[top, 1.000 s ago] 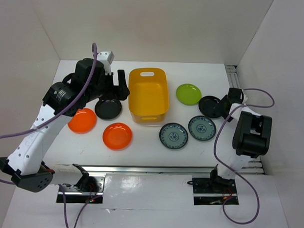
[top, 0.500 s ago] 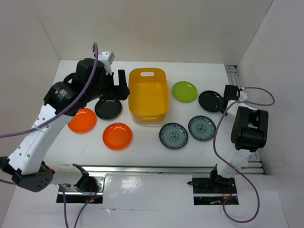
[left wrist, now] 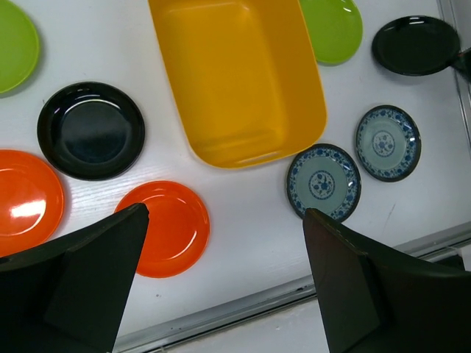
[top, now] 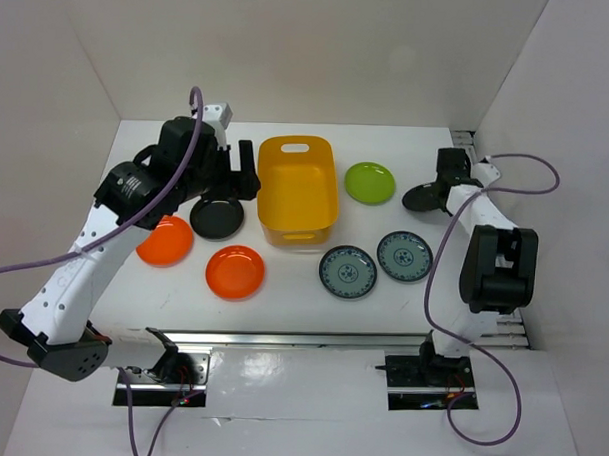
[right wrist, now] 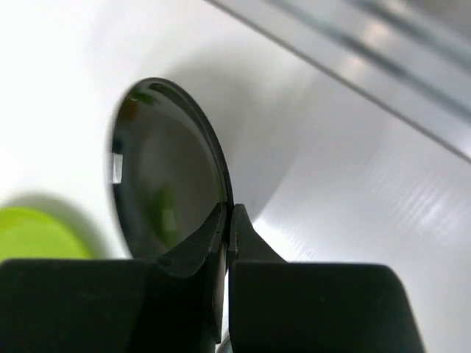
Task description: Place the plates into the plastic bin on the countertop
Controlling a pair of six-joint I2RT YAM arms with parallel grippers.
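Observation:
The yellow-orange plastic bin [top: 298, 188] [left wrist: 235, 73] stands empty at the middle of the white countertop [top: 292, 308]. My right gripper [top: 438, 193] [right wrist: 228, 213] is shut on the rim of a black plate [top: 421, 198] [right wrist: 169, 176], which is tilted up on edge right of the bin. A lime green plate [top: 370, 182] lies between them. Two blue-and-white plates [top: 348, 272] [top: 405, 257] lie in front. Left of the bin lie another black plate [top: 217, 218] and two orange plates [top: 165, 240] [top: 235, 272]. My left gripper [top: 241, 171] [left wrist: 224, 272] hangs open above these, holding nothing.
A second lime green plate [left wrist: 11, 44] shows at the left wrist view's upper left edge. White walls close in the back and both sides. A metal rail [top: 331, 339] runs along the near edge, another [top: 466, 144] at the back right.
My right gripper closed on the black plate's rim, then swung it toward the back wall and tipped it up on edge. The left arm barely moved.

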